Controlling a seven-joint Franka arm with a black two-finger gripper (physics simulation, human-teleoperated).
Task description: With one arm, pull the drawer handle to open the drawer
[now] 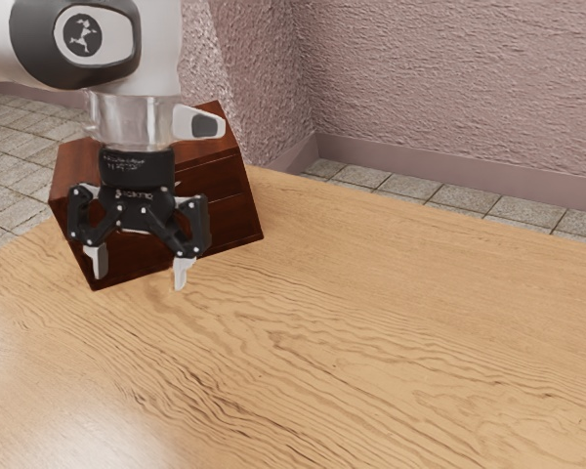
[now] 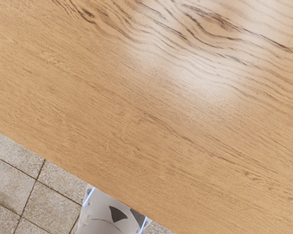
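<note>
Pincer: my black two-finger pincer [image 1: 139,269] is open, fingers spread and pointing down, gripping nothing, low over the light oak-grain wooden counter [image 1: 371,342]. Just behind it, on the far side at the exterior view's left, stands the dark red-brown wooden drawer cabinet [image 1: 220,191], its visible fronts flush. The pincer hides most of the handle. Grey tiled floor [image 1: 449,195] lies beyond.

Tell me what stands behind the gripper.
Behind the open gripper stands a dark wooden drawer cabinet on the table. The gripper covers much of its front, so only the right end of the handle can be seen.
</note>
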